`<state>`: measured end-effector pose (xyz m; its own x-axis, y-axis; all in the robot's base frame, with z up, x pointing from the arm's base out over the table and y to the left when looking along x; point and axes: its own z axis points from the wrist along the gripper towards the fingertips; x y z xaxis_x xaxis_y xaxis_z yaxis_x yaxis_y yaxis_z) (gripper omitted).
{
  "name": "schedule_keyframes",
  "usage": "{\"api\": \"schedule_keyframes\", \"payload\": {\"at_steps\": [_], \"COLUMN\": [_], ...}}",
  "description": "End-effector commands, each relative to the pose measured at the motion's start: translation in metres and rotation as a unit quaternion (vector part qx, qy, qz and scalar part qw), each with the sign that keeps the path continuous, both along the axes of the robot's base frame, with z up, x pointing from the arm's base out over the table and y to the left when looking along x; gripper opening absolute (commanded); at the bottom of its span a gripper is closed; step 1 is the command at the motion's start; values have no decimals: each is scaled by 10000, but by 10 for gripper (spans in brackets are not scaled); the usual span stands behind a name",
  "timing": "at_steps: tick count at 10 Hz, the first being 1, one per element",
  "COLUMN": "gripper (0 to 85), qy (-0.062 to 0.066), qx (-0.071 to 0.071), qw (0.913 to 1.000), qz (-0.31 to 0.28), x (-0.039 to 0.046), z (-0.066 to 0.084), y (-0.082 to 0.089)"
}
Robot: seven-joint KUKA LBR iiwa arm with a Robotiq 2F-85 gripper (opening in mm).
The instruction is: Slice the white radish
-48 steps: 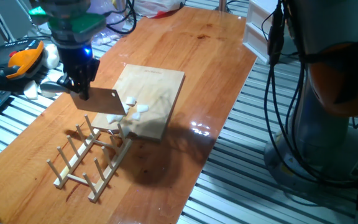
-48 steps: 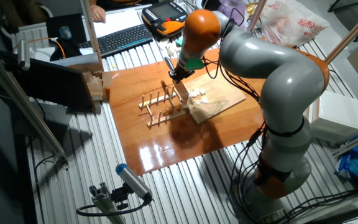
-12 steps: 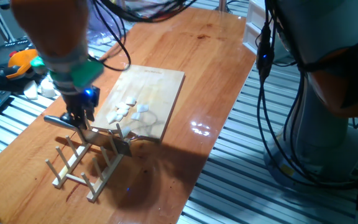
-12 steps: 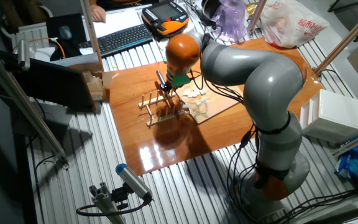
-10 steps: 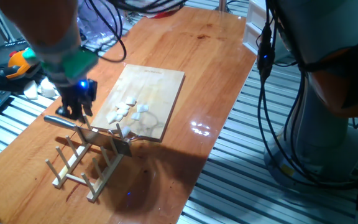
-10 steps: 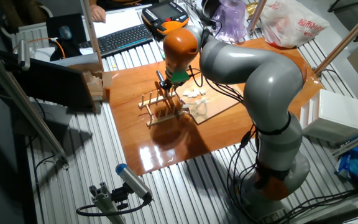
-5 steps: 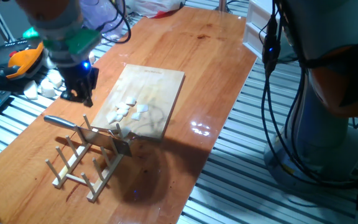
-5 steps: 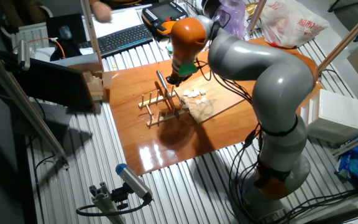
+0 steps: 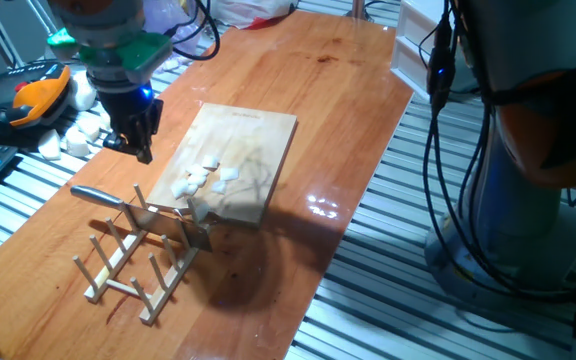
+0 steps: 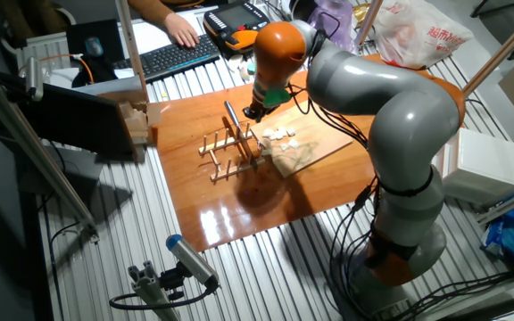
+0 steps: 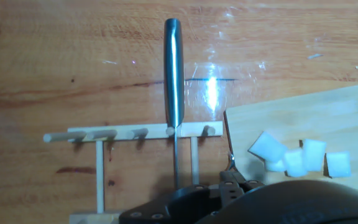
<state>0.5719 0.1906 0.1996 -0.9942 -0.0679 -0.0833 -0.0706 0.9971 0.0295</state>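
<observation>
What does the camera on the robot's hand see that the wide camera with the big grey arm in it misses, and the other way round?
Only the hand view shows the knife edge-on, its blade slotted between the pegs of the wooden rack, and the radish slices as separate pieces. Only the wide view shows the gripper lifted clear of the knife, the keyboard and a person's hand on it. Both show knife, rack, slices and cutting board.
</observation>
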Motion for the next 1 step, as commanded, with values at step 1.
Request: {"api": "schedule_keyframes", "payload": {"at_steps": [1], "gripper": [0], "qy": [-3], "qx": [8], "qw": [10000], "qz": [1], "x": [11], "z": [-6], "y": [1]}}
